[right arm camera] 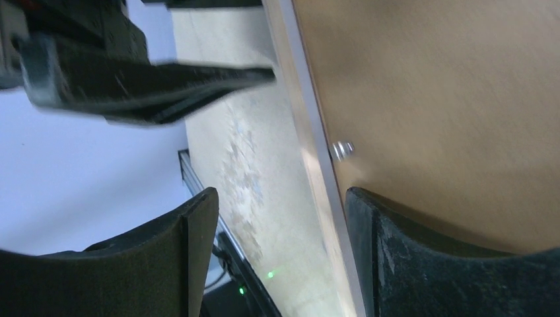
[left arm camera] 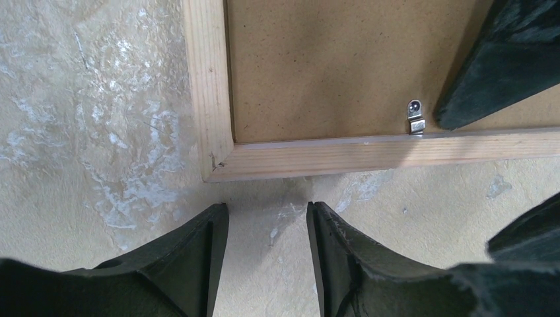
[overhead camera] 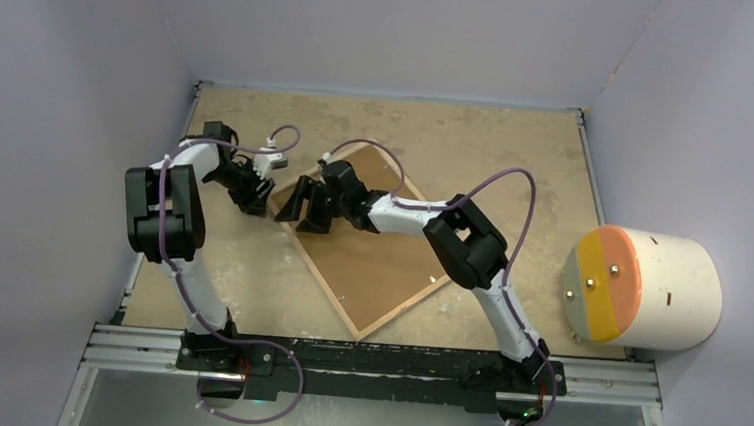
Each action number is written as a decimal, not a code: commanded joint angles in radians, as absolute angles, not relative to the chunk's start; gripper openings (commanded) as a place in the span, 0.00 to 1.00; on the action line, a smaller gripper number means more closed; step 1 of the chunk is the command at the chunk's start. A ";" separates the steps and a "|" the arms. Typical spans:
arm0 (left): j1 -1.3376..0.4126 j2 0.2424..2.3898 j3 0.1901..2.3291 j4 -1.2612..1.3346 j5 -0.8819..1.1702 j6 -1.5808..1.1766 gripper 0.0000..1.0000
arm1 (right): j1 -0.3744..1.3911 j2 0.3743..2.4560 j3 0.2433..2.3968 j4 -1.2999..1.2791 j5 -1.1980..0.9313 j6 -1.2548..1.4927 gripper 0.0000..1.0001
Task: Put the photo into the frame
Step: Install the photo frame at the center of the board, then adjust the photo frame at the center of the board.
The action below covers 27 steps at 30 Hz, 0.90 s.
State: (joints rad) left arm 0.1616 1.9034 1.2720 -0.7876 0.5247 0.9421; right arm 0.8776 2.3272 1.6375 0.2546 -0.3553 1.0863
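Observation:
The frame (overhead camera: 315, 271) lies flat on the table as a diamond, light wood side up, with the plain brown backing board (overhead camera: 379, 263) inside it. The photo is not in view. My left gripper (overhead camera: 254, 199) is open and empty, low over the table just outside the frame's left corner (left arm camera: 218, 165). In the left wrist view, my left gripper (left arm camera: 267, 218) points at that corner. My right gripper (overhead camera: 303, 213) is open and empty and straddles the wood rail (right arm camera: 310, 152) near the same corner. One of its fingers (right arm camera: 422, 257) is over the backing board (right arm camera: 449, 99).
A small metal clip (left arm camera: 415, 117) sits on the backing board at the rail, and it also shows in the right wrist view (right arm camera: 342, 150). A white cylinder with an orange and yellow face (overhead camera: 648, 287) lies at the table's right edge. Grey walls close in three sides.

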 commanded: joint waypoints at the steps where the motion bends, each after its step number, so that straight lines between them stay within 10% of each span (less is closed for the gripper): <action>1: 0.178 1.924 1.358 -0.848 0.557 0.974 0.51 | 0.832 2.121 1.502 0.239 -0.339 1.047 0.75; 27: 0.092 2.133 1.513 -0.613 0.552 0.632 0.47 | 0.596 0.997 0.440 -0.210 -0.241 1.044 0.89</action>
State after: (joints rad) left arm 0.1246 2.1353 1.5719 -0.6067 0.5465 0.6376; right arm 0.6048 1.0275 0.4976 -0.1600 -0.2531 1.0126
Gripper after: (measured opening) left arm 0.480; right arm 0.882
